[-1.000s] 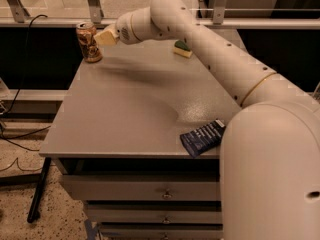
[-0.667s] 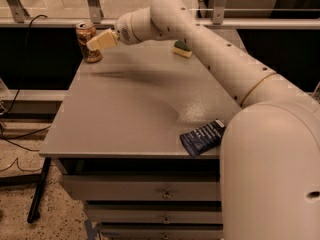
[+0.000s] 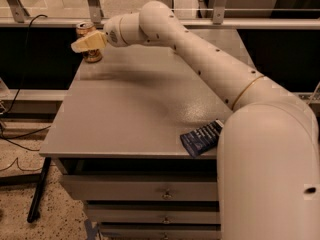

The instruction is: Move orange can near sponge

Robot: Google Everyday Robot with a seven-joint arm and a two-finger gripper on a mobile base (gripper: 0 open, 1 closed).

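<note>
- The robot's pale two-finger hand (image 3: 86,42) is at the far left corner of the grey tabletop (image 3: 130,114), right across the small upright orange-brown metal can (image 3: 93,57).
- Clamped on it or merely alongside? Cannot tell from here.
- This reads as the grasp step (the can appears to stand on the tabletop, not lifted).
- No sponge in sight, perhaps hidden behind the white arm (image 3: 210,64). A flat dark blue snack packet (image 3: 201,137) lies at the near right edge.
- Next call: a firm grip, a clean lift, then a carry towards the sponge.
</note>
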